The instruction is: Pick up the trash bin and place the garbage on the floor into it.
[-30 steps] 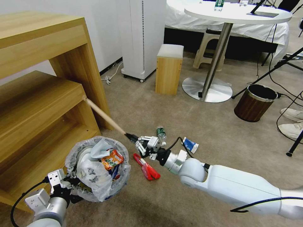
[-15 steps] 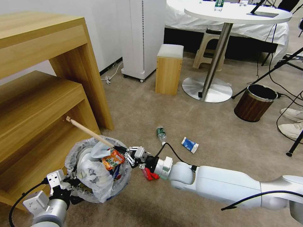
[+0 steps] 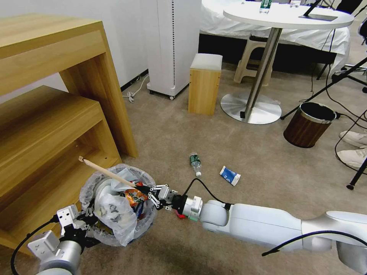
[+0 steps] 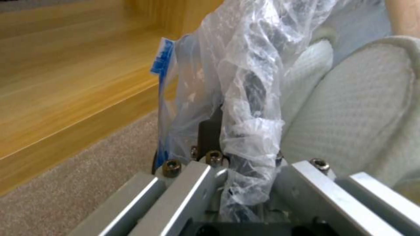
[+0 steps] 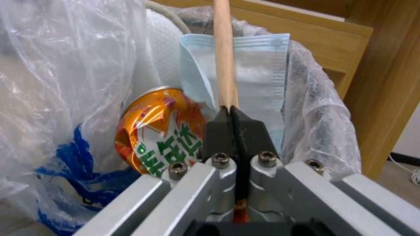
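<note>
The trash bin (image 3: pixel 100 236), lined with a clear bag, hangs just above the beige floor (image 3: pixel 229 145) in front of the wooden shelf. My left gripper (image 3: pixel 85 220) is shut on its near rim (image 4: pixel 245 98). White slippers (image 4: pixel 350 111), an orange can (image 5: pixel 157 137), a pale blue mask (image 5: pixel 262 75) and a plastic bag fill it. My right gripper (image 3: pixel 144 188) is shut on the wooden stick (image 3: pixel 107 173), which slants out over the bin's mouth. A small bottle (image 3: pixel 195 163) and a white-blue packet (image 3: pixel 230 175) lie on the carpet. A red wrapper (image 3: pixel 179 215) peeks from behind my right wrist.
The wooden shelf unit (image 3: pixel 46 114) stands close on the left, near the stick's far tip. A wood-grain bin (image 3: pixel 309 124), white sneakers (image 3: pixel 355 147), tripod legs and cables are at the right. A stool (image 3: pixel 205 82) and a round table base (image 3: pixel 250 109) stand farther back.
My right gripper has carried the stick left and down, from beside the bottle to over the bin. The stick's far end has dropped lower against the shelf. The left gripper has stayed put.
</note>
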Available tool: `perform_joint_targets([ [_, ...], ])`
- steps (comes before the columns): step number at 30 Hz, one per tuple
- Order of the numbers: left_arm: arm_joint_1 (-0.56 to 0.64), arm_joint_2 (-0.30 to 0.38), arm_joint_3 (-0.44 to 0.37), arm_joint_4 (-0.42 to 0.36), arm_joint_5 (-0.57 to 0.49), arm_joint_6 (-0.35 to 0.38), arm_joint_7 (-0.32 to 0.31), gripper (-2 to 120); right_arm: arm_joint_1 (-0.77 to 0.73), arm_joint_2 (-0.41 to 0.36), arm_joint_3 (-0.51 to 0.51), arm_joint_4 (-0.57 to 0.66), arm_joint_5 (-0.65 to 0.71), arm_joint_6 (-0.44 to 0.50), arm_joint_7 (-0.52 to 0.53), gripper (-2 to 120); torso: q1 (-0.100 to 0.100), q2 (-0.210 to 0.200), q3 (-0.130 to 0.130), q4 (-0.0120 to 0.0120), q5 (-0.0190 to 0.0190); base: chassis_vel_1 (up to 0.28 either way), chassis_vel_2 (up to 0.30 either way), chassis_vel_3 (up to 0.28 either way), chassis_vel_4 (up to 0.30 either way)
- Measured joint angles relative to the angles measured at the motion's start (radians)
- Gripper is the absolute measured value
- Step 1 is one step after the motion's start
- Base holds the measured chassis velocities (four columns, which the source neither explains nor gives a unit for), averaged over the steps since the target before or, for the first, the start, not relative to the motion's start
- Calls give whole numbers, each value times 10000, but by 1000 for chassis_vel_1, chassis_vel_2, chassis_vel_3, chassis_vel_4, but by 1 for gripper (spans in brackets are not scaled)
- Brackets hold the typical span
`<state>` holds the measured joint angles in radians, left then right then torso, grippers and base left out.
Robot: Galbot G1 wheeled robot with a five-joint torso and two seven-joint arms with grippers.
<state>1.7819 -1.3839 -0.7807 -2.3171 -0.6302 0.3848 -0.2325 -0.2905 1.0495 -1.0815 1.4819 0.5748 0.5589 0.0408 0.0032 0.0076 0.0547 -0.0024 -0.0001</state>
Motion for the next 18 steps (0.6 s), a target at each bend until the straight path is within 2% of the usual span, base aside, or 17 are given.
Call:
perform_joint_targets([
  [5,-47,19,8,17,-43,1,0,0,0,-65,-49,-9,-37,-105,21,0,0,0,0,-1,1,0,0,0,0],
  [6,-55,25,9,26,-44,1,-1,0,-1,-82,-49,3,-37,-115,26,6,0,0,0,-1,1,0,0,0,0],
  [7,-55,25,9,26,-44,1,-1,0,-1,-82,-49,3,-37,-115,26,6,0,0,0,-1,1,0,0,0,0],
  [10,-126,77,2,90,-82,1,-9,0,8,-205,-31,117,-19,-157,26,20,0,0,0,0,1,0,0,0,0],
  [11,-126,77,2,90,-82,1,-9,0,8,-205,-31,117,-19,-157,26,20,0,0,0,0,1,0,0,0,0],
  [13,-173,103,1,158,-115,11,-11,0,52,-332,-18,277,-16,-166,-3,30,0,-1,0,-1,1,0,0,0,0],
  [15,-178,103,2,171,-116,14,-13,0,60,-364,-8,318,-13,-169,-8,34,0,0,0,-1,0,0,0,0,0],
  [17,-188,98,14,188,-116,23,-17,0,53,-386,41,394,0,-171,-4,46,0,0,0,-1,0,0,0,0,0],
  [18,-188,98,14,188,-116,23,-17,0,53,-386,41,394,0,-171,-4,46,0,0,0,-1,0,0,0,0,0],
])
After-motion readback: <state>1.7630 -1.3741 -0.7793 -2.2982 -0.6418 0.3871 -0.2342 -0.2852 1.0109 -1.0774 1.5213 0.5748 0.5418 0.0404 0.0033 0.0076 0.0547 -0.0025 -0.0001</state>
